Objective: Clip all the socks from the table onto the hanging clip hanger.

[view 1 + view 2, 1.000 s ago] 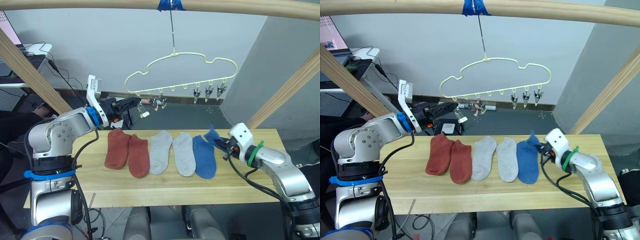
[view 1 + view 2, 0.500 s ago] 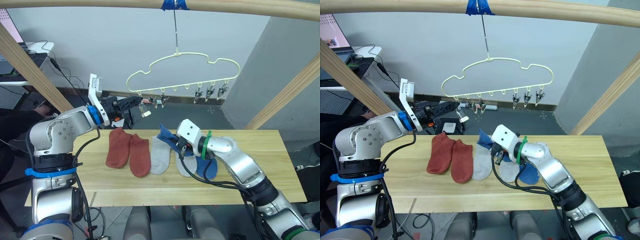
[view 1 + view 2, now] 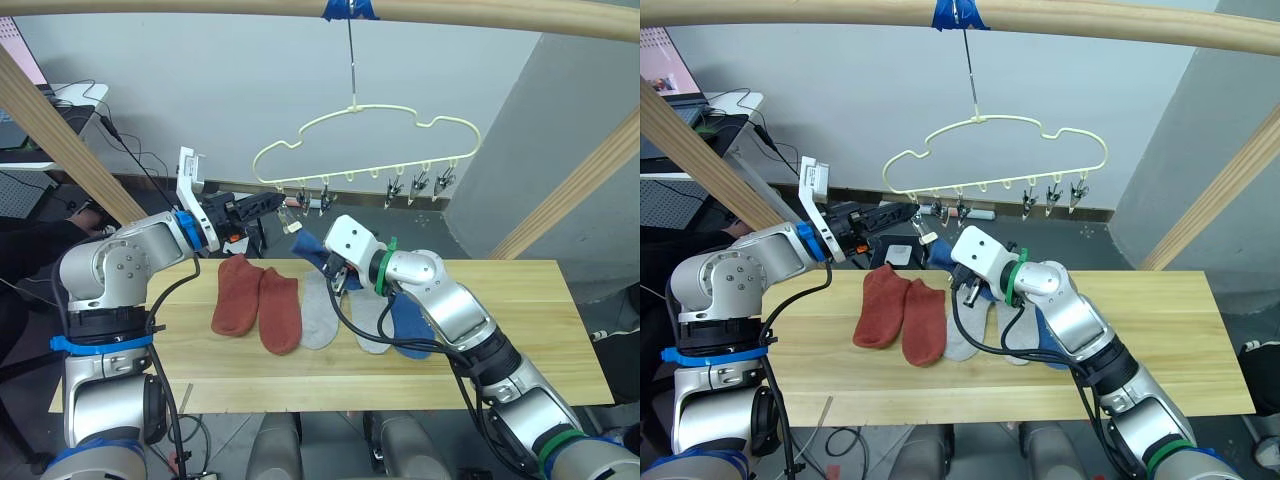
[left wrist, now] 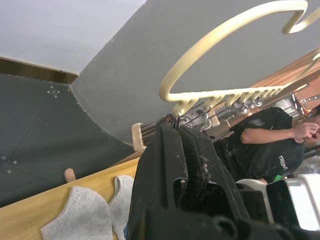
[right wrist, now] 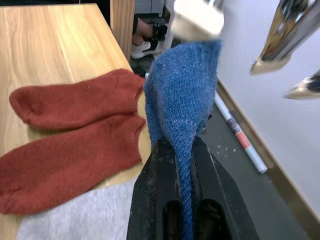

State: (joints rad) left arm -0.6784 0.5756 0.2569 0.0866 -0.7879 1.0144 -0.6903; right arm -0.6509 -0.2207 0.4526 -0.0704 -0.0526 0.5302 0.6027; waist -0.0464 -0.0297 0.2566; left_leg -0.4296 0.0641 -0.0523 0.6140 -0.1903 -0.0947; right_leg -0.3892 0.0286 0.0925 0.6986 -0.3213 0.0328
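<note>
The pale-yellow clip hanger hangs from the top pole, with silver clips along its lower bar. My left gripper is raised at the bar's left end and shut on the end clip. My right gripper is shut on a royal blue sock and holds it up just below the left clips. The same sock rises from between my right fingers. On the table lie two rust-red socks, two grey socks and another blue sock, partly under my right arm.
A thick wooden pole crosses overhead. Slanted wooden braces stand at the left and right. A desk with cables sits behind on the left. A person in black appears in the left wrist view.
My right arm swung left and up, carrying the blue sock from the right end of the row to just below the hanger's left clips. My left gripper stayed at the clip.
</note>
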